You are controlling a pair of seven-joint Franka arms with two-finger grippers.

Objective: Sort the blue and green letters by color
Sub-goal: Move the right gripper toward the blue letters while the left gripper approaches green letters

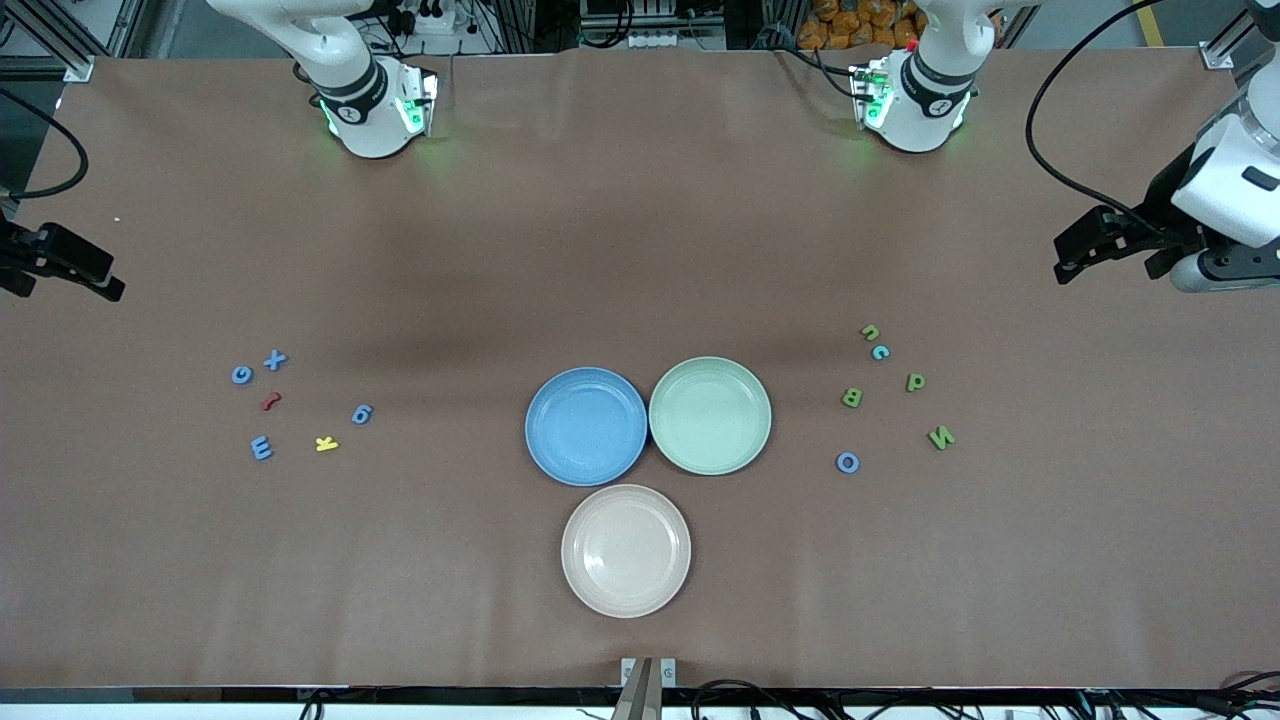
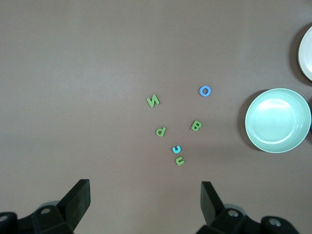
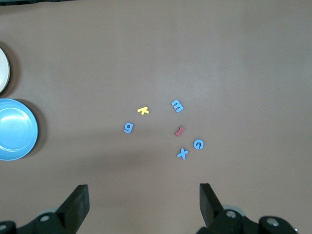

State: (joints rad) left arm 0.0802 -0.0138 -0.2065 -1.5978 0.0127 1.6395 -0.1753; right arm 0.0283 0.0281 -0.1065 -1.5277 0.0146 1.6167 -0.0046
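Observation:
Near the right arm's end lie blue letters: x (image 1: 275,360), G (image 1: 242,375), g (image 1: 362,414) and m (image 1: 261,447). Near the left arm's end lie green letters u (image 1: 869,332), p (image 1: 915,382), B (image 1: 852,398) and N (image 1: 941,437), with a blue c (image 1: 879,351) and a blue O (image 1: 847,462) among them. My left gripper (image 1: 1062,258) (image 2: 145,187) hangs open and empty at its table end, apart from the green cluster. My right gripper (image 1: 105,275) (image 3: 144,191) hangs open and empty at its own end, apart from the blue cluster.
A blue plate (image 1: 586,426) and a green plate (image 1: 710,415) sit side by side mid-table, both empty. A beige plate (image 1: 626,550) sits nearer the front camera. A red squiggly letter (image 1: 270,401) and a yellow K (image 1: 326,443) lie among the blue letters.

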